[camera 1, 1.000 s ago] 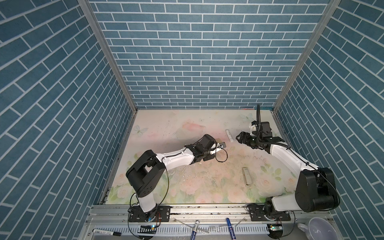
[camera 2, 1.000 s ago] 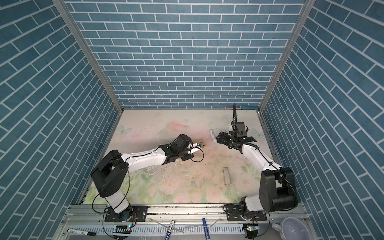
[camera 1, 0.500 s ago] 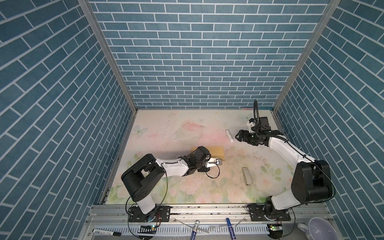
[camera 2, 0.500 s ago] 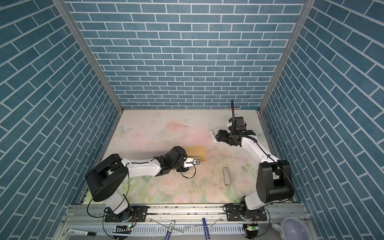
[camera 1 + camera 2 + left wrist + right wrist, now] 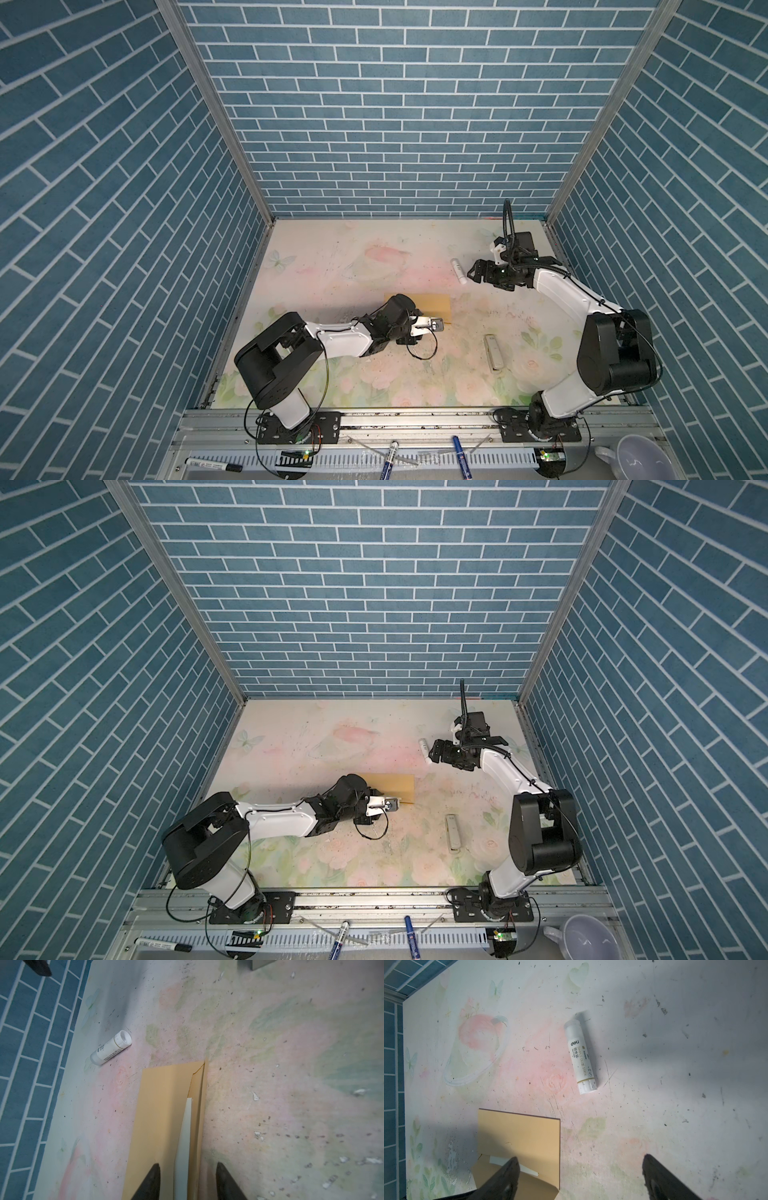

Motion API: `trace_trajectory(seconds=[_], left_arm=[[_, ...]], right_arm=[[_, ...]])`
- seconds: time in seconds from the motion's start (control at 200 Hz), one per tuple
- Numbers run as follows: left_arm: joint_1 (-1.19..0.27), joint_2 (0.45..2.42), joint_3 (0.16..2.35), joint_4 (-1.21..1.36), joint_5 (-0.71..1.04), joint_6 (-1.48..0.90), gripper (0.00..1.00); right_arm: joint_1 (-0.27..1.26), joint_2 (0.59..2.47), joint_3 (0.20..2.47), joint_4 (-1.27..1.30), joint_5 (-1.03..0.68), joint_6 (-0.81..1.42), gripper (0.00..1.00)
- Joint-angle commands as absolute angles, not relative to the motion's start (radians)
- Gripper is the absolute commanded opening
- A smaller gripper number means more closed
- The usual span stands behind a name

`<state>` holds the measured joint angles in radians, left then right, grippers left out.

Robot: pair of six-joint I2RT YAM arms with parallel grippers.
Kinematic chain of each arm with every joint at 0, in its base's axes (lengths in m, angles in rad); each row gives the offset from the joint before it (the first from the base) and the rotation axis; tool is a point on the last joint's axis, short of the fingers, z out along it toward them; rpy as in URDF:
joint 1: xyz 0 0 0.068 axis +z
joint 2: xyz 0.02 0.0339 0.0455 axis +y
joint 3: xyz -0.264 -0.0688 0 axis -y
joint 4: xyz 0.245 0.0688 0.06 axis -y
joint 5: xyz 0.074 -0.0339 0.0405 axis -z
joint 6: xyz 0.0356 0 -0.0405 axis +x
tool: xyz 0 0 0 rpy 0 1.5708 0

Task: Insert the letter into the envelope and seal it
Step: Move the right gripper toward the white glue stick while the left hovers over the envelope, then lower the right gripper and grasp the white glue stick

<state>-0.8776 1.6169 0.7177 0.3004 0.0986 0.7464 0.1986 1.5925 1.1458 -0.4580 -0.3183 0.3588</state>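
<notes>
Envelope state: the long mustard-yellow kraft paper envelope (image 5: pixel 434 305) lies flat mid-way across the floral-printed table mat (image 5: pixel 332 270), flap not closed. Your left gripper (image 5: pixel 187 1164) sits at the open flap edge, fingers spread to either side of it and pinching nothing.

The thin white paper letter (image 5: pixel 186 1126): only a pale strip shows in the envelope's mouth. I'd judge that's its edge. No border is visible, so I can't confirm. No loose sheet elsewhere, so probably inserted, with sealing not yet done.

Your right gripper (image 5: pixel 580 1157) is spread wide and empty, just beside the white cylindrical plastic glue stick (image 5: pixel 580 1053).

Risks as I see them:
- The stick lies on its side on a smooth mat. Close off-centre and it rolls or squirts out.
- The cap looks on. Pulling it likely needs both grippers, which leaves the envelope unrestrained.
- Nothing pins the envelope. Rubbing glue on the flap could drag or buckle it.
- If that strip is the letter poking out, the flap creases over it and glue lands on the letter.
</notes>
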Motion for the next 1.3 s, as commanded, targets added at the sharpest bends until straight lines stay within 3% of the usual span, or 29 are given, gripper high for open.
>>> trace_trajectory(seconds=[0.0, 0.31, 0.515, 1.01, 1.295], left_arm=[[-0.882, 1.559, 0.738, 0.293, 0.092, 0.650, 0.51], [-0.873, 1.388, 0.721, 0.327, -0.008, 0.349, 0.82], [-0.815, 1.291, 0.701, 0.332, -0.022, 0.153, 1.00], [-0.753, 1.251, 0.663, 0.360, 0.003, 0.003, 1.00], [-0.752, 1.262, 0.663, 0.368, 0.008, 0.005, 1.00]], right_arm=[[0.217, 1.630, 1.245, -0.498, -0.279, 0.298, 0.89], [0.326, 1.856, 1.567, -0.714, -0.054, 0.161, 0.85], [0.363, 2.019, 1.766, -0.815, -0.001, 0.135, 0.82], [0.374, 2.279, 1.999, -0.937, 0.009, 0.124, 0.64], [0.378, 2.354, 2.056, -0.966, 0.010, 0.124, 0.47]])
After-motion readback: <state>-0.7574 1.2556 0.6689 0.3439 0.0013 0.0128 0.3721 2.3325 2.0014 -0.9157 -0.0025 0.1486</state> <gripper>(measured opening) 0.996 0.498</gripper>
